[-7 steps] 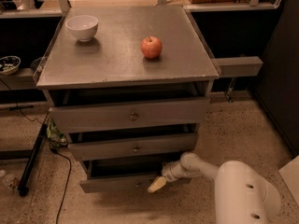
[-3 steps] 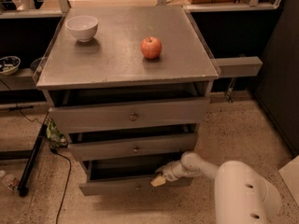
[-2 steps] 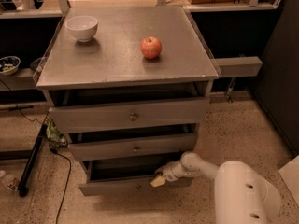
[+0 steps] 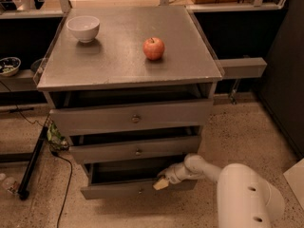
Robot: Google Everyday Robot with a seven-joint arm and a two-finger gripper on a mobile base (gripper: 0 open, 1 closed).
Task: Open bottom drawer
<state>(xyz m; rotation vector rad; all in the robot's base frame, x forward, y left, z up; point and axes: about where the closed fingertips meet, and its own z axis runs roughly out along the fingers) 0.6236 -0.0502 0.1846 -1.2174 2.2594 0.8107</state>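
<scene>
The cabinet's counter (image 4: 118, 61) carries one bowl (image 4: 83, 27) and one apple (image 4: 154, 48), with three drawers (image 4: 95, 120) below. My gripper (image 4: 161, 180) is at the bottom drawer (image 4: 114, 190)'s top edge; I cannot tell its grip.

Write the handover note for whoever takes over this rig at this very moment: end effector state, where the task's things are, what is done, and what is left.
End effector: low at the front of the grey cabinet, at the top edge of the bottom drawer front, right of its centre knob.
Bottom drawer: partly out, with a dark gap showing behind its front; it sits further forward than the middle drawer above.
Done: drawer started open.
Left: probably pull it further out, then withdraw the arm.
On top, untouched: red apple and white bowl.
</scene>
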